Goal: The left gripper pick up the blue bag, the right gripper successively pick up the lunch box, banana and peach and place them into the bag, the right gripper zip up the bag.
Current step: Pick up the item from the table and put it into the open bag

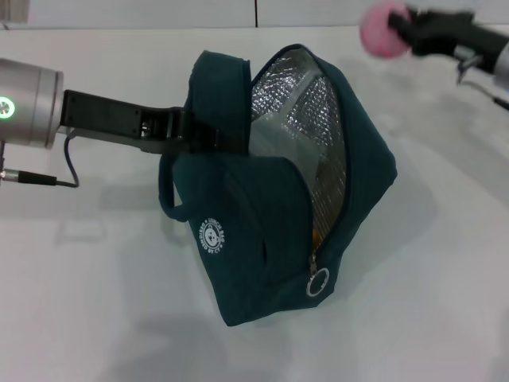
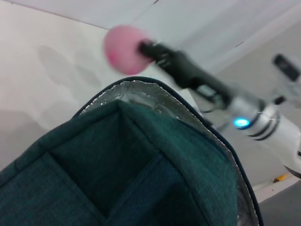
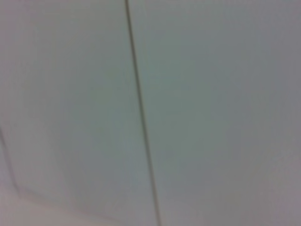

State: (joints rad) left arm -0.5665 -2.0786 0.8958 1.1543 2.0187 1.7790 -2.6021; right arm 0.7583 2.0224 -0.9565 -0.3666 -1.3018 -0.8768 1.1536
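Two arms: both at work over the white bench (image 1: 95, 318).
Left end effector (image 1: 208, 137): reaches in from the bench's left edge, clamped on the bag's handle side.
Bag (image 1: 270, 231): held up at mid-bench, tilted, mouth unzipped, foil lining (image 1: 306, 119) showing; ring pull (image 1: 318, 282) hangs at the zipper's near end.
Right end effector (image 1: 402, 32): near the far right corner, closed on the peach.
Peach (image 1: 382, 29): in the air, beyond the bag's mouth, apart from it.
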